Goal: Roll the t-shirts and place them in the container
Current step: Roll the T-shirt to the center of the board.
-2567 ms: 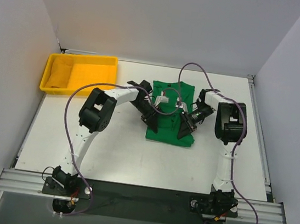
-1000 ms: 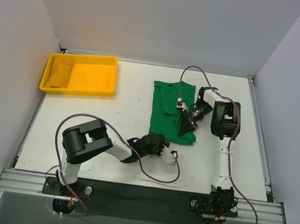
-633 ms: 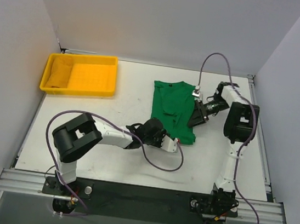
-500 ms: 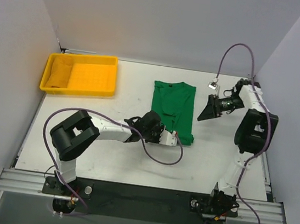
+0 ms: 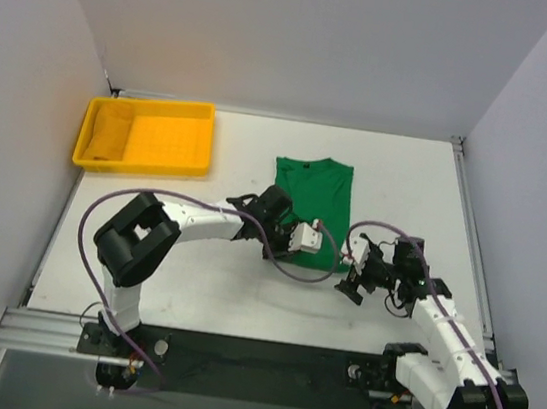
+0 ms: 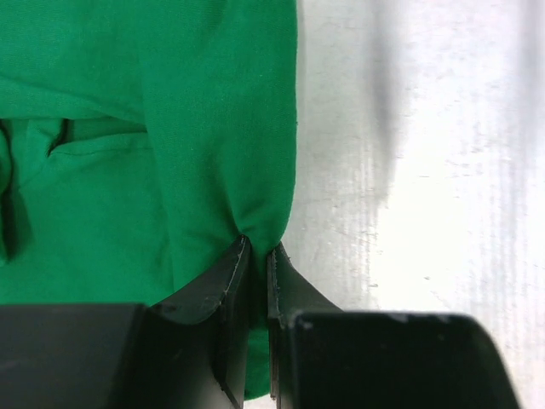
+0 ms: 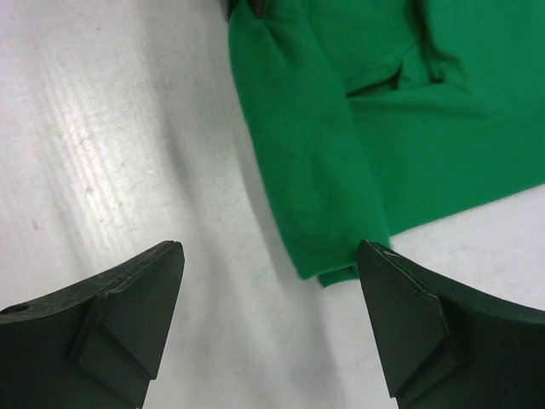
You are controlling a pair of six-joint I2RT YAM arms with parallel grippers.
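Observation:
The green t-shirt (image 5: 313,195) lies on the white table, folded into a long narrow strip with its neck at the far end. My left gripper (image 5: 294,242) sits at the shirt's near end. In the left wrist view its jaws (image 6: 258,247) are shut on a pinched fold of the green fabric (image 6: 213,128) close to the shirt's side edge. My right gripper (image 5: 351,275) hovers by the shirt's near right corner. It stands wide open (image 7: 271,251) with nothing between its fingers, and the shirt's corner (image 7: 336,268) shows just ahead of the right finger.
A yellow tray (image 5: 151,105) stands at the far left of the table with a folded yellow cloth (image 5: 109,133) in its left end. Purple cables loop off both arms over the table near the shirt.
My right gripper let go of the shirt's right edge, opened wide and swung round to the near right corner. My left gripper closed on the shirt's near end and pinches it.

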